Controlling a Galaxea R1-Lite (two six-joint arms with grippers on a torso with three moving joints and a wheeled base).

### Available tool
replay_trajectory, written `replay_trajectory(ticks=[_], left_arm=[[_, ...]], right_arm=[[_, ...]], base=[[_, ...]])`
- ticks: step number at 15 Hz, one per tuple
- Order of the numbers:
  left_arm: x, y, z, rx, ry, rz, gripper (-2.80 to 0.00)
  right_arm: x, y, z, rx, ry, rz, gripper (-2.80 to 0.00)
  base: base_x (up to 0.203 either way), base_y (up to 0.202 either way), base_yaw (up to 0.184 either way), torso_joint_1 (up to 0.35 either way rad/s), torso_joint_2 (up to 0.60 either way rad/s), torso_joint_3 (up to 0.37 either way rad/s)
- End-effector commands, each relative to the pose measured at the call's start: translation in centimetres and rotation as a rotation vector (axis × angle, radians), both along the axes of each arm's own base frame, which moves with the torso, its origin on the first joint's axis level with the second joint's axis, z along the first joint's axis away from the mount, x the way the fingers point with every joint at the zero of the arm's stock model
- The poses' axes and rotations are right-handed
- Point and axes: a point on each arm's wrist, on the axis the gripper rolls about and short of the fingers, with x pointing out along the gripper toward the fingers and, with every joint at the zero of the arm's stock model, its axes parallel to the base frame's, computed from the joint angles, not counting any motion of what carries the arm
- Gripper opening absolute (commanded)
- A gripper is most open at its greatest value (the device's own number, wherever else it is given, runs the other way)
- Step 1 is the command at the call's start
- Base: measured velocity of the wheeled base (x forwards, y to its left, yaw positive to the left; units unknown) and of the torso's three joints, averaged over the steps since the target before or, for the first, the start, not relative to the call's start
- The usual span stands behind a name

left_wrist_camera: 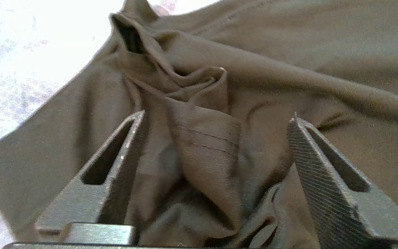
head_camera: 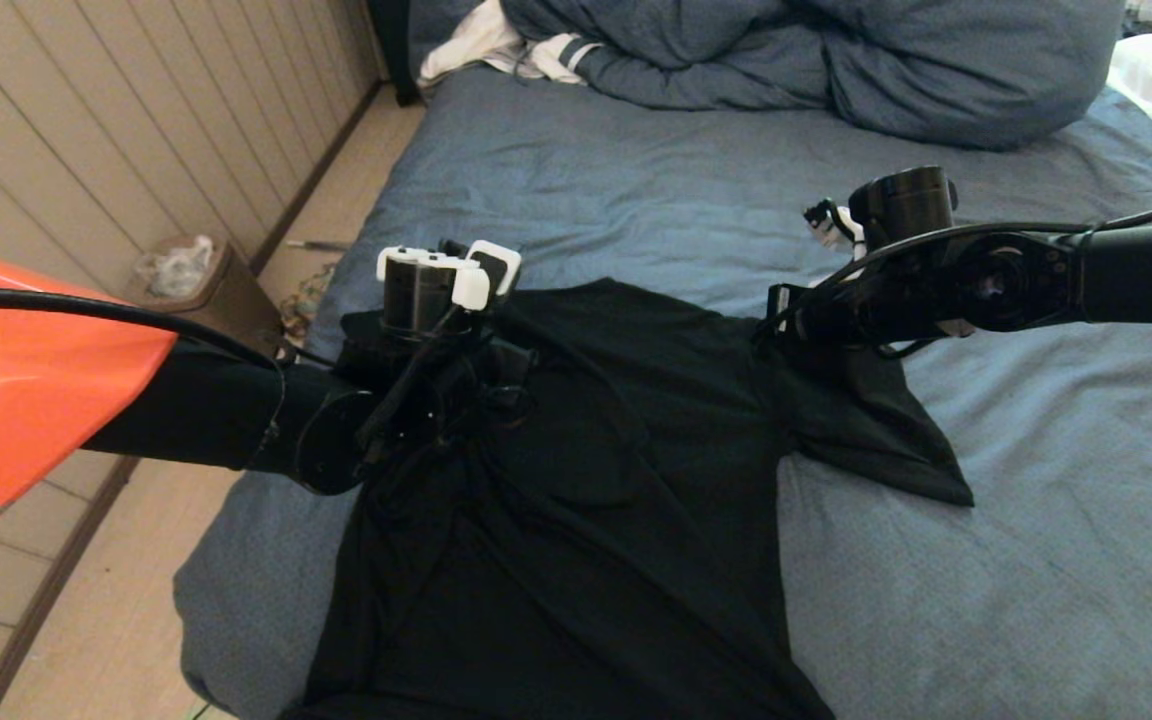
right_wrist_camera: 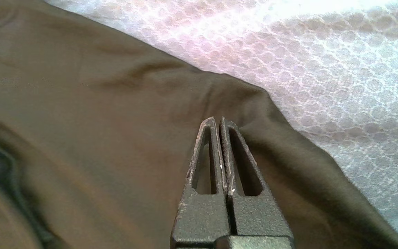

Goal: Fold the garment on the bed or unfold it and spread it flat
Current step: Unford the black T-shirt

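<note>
— Progress? Black short-sleeved T-shirt [head_camera: 576, 500] lying plain side up on the wrinkled slate-blue bed [head_camera: 1036, 560], mostly spread.

— Right sleeve flat; left sleeve bunched, left to smooth. Left gripper [left_wrist_camera: 219, 145] jaws wide over that bunch, holding nothing. Right gripper [right_wrist_camera: 218, 124] jaws closed — pinching the fabric at the shoulder.

T-shirt [head_camera: 576, 480]: plain black, no print showing on the upper side. Bed [head_camera: 636, 170] sheet: slate blue, plain; honeycomb weave shows in right wrist view. Duvet [head_camera: 836, 60] at 12 o'clock: darker blue. White clothing [head_camera: 496, 45] with dark stripes at 11. Wall [head_camera: 86, 130] at 9: beige panels. Floor [head_camera: 116, 620]: light wood. Orange robot cover [head_camera: 16, 390]. Arms black, white clips.
</note>
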Motion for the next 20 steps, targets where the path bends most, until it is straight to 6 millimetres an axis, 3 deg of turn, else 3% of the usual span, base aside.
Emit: replay_trajectory(ticks=[1,10,13,15,18,20], left_arm=[[0.0,0.0,-0.6,0.009,0.011,0.003,-2.8],[-0.1,0.3,0.3,-0.012,-0.059,0.006,-2.8],[0.2,1.3,1.0,-0.023,-0.074,0.033,-2.8],[0.8,3.7,2.5,-0.048,-0.107,0.093,-2.8],[2.3,10.0,4.7,-0.078,-0.171,0.251,-2.8],[2.2,14.5,5.4,-0.093,-0.187,0.353,-2.8]], right_arm=[[0.1,0.1,-0.2,-0.001,0.006,0.001,-2.8],[0.2,0.1,-0.3,-0.001,0.007,0.001,-2.8],[0.2,0.1,-0.3,0.0,0.008,0.003,-2.8],[0.2,0.1,-0.3,0.0,0.008,0.003,-2.8],[0.2,0.1,-0.4,0.0,0.009,0.003,-2.8],[0.1,0.1,-0.3,0.001,0.009,0.002,-2.8]], base=[[0.0,0.0,0.0,0.0,0.0,0.0],[0.0,0.0,0.0,0.0,0.0,0.0],[0.0,0.0,0.0,0.0,0.0,0.0],[0.0,0.0,0.0,0.0,0.0,0.0],[0.0,0.0,0.0,0.0,0.0,0.0],[0.0,0.0,0.0,0.0,0.0,0.0]])
